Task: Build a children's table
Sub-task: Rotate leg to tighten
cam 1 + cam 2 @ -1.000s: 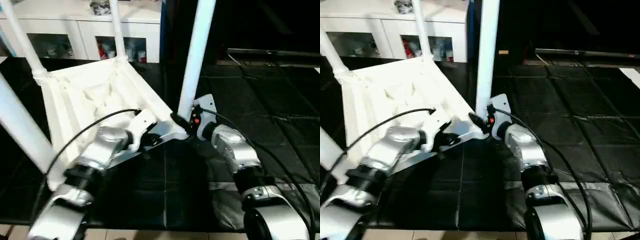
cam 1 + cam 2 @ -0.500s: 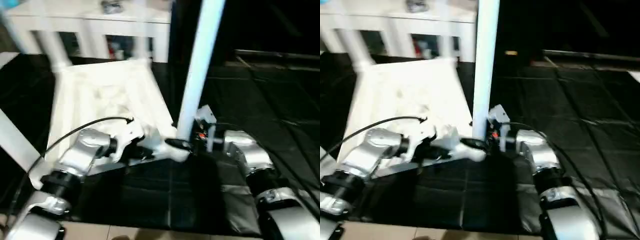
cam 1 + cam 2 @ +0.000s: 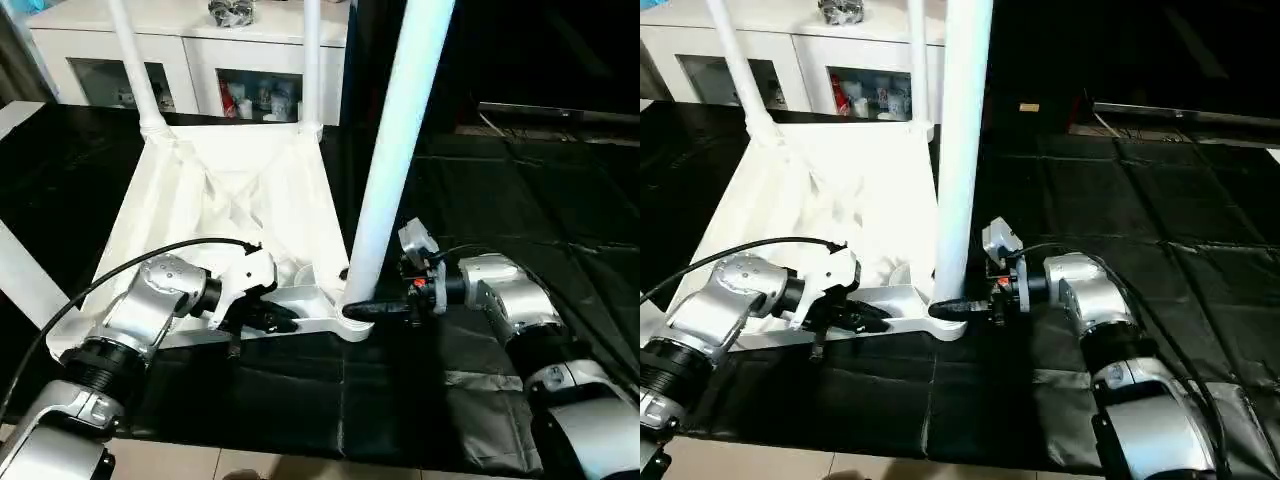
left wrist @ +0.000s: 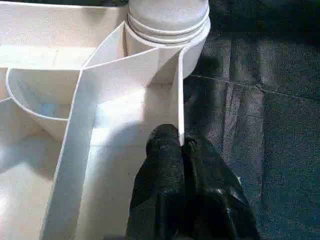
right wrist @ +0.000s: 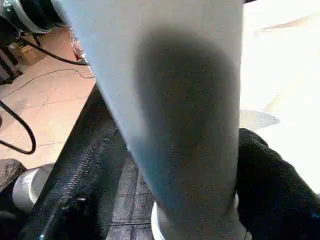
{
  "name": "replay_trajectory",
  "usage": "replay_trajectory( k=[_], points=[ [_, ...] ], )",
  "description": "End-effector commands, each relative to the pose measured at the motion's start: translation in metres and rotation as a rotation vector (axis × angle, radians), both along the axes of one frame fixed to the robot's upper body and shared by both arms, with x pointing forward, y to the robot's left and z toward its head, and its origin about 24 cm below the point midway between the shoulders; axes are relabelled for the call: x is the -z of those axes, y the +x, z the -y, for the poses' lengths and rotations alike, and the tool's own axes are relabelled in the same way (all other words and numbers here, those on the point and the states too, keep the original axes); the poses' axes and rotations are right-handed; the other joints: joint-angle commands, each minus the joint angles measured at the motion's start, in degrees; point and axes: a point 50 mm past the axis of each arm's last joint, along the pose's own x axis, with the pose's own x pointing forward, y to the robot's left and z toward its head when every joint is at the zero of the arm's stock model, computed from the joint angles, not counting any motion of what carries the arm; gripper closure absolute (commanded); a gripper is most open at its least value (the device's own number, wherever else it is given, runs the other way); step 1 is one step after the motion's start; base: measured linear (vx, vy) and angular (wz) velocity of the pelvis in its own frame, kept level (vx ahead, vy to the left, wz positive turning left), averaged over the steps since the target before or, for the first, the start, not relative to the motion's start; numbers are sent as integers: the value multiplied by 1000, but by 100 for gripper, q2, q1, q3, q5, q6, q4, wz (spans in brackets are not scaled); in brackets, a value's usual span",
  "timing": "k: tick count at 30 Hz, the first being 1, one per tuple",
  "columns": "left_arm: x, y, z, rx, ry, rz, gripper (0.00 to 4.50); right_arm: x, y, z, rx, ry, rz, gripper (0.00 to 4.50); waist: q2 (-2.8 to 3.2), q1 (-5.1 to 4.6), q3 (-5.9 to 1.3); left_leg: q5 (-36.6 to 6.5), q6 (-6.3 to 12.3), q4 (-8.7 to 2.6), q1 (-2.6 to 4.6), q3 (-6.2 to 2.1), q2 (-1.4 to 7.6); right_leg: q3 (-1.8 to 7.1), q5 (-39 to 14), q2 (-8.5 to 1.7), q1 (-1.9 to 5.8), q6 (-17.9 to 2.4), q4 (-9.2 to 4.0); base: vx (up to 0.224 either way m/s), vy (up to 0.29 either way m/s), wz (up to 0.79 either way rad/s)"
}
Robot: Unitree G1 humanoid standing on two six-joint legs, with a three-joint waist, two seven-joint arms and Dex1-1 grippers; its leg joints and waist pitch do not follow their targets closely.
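risk is sitting at the near corner socket (image 3: 352, 322) of the upturned tabletop (image 3: 230, 215) lying on the black mat (image 3: 520, 210): the right gripper (image 3: 372, 311) is straddling the near leg (image 3: 395, 160) low down, while the left gripper (image 4: 181, 146), closed, is pinching the rim rib (image 4: 178, 95). a skewed twist could be tilting a half-seated leg or slipping that thin rib free.

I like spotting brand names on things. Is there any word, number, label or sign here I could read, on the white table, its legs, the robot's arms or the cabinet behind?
None can be read.
Upturned table top, legs: plain white, no print.
Right gripper, left gripper: no legible marking; the small red spot by the right gripper is a light, not a sign.
Cabinet: the items behind its glass doors are too small to read.
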Motion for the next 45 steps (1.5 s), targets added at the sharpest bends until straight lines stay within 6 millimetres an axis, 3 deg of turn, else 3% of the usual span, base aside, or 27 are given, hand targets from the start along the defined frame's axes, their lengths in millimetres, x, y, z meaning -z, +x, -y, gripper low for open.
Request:
replay_trajectory(
  k=[1, 7, 15, 17, 18, 21, 26, 27, 28, 31, 32, 38, 39, 43, 45],
  points=[
    [-3, 2, 2, 31, 19, 10, 450, -4, 1, 1, -35, 8, 3, 154, -29, -1, -403, -770, 357, -357, 38, -42, 242, 350, -1390, -541, 325, -1074, -408, 0, 0, 0],
    [-3, 4, 2, 23, 19, 9, 450, -6, 0, 1, -49, 25, -11, 207, -39, 37, -405, -739, 392, -349, 44, -33, 243, 350, -1401, -542, 316, -1066, -407, 0, 0, 0],
    [-6, 11, 5, -66, -28, 10, 450, -4, -3, -6, -41, 80, -40, 230, -25, 76, -403, -767, 343, -351, 59, -31, 250, 354, -1461, -539, 304, -1025, -414, 0, 0, 0],
    [-7, 16, 14, -162, -67, 21, 450, 4, -1, -16, 94, 71, -26, 230, -29, 86, -392, -763, 311, -359, 67, -27, 260, 361, -1451, -541, 293, -1009, -419, 0, 0, 0],
    [-8, 20, 21, -228, -97, 28, 450, 8, 2, -23, 197, 56, -22, 230, -25, 64, -404, -765, 231, -365, 48, -46, 244, 349, -1513, -551, 317, -979, -407, 0, 0, 0],
    [-8, 23, 28, -275, -116, 35, 450, 10, 4, -29, 259, 57, -29, 238, -46, -4, -385, -860, 138, -375, 38, -52, 211, 340, -1817, -554, 332, -881, -454, 0, 0, 0],
    [-11, 34, 58, -427, -172, 58, 450, 18, 11, -56, 469, 21, -49, 244, -52, -182, -390, -779, 170, -358, 10, -51, 166, 337, -1807, -531, 344, -823, -487, 0, 0, 0],
    [-11, 34, 58, -427, -172, 58, 450, 18, 11, -56, 469, 21, -49, 245, -50, -185, -391, -767, 177, -358, 7, -56, 166, 332, -1805, -531, 345, -816, -487, 0, 0, 0],
    [-13, 38, 75, -474, -190, 79, 450, 17, 16, -72, 571, 7, -50, 246, -28, -182, -397, -759, 212, -351, 26, -49, 164, 338, -1782, -534, 334, -822, -492, 0, 0, 0],
    [-15, 40, 84, -483, -191, 93, 450, 15, 19, -81, 625, 10, -52, 246, -33, -193, -402, -703, 207, -359, 34, -49, 171, 345, -1552, -519, 326, -877, -472, 0, 0, 0],
    [-15, 40, 86, -485, -189, 94, 450, 15, 20, -82, 646, 2, -46, 247, -11, -201, -402, -753, 213, -365, 32, -58, 177, 336, -1524, -522, 336, -908, -469, 0, 0, 0],
    [-14, 38, 85, -489, -170, 100, 450, 16, 19, -89, 639, -20, -41, 247, -24, -229, -400, -768, 288, -363, 30, -46, 173, 348, -1322, -526, 349, -968, -463, 0, 0, 0],
    [-13, 37, 84, -496, -168, 99, 450, 15, 18, -90, 643, 3, -49, 193, -35, -230, -389, -792, 292, -367, 29, -44, 175, 349, -1389, -531, 349, -959, -469, 0, 0, 0],
    [-13, 37, 83, -502, -167, 98, 450, 13, 18, -90, 651, 26, -65, 173, -28, -239, -385, -833, 284, -374, 39, -50, 178, 348, -1505, -528, 344, -919, -482, 0, 0, 0],
    [-12, 37, 83, -502, -168, 98, 450, 13, 18, -88, 646, 22, -50, 142, -30, -240, -388, -821, 278, -373, 34, -49, 180, 352, -1479, -532, 344, -923, -480, 0, 0, 0]
  ],
)
